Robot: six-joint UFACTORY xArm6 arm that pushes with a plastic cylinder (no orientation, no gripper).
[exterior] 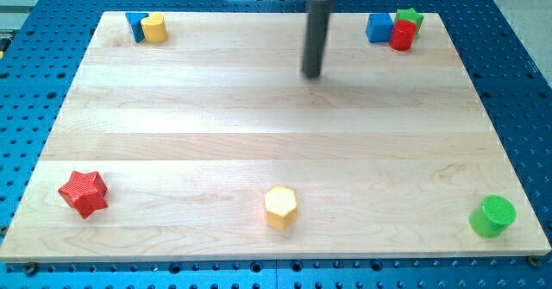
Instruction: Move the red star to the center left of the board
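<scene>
The red star lies near the bottom left corner of the wooden board. My tip is at the upper middle of the board, far up and to the right of the red star, touching no block.
A yellow hexagon sits at the bottom middle and a green cylinder at the bottom right. A blue block and a yellow heart sit at the top left. A blue cube, a red cylinder and a green star cluster at the top right.
</scene>
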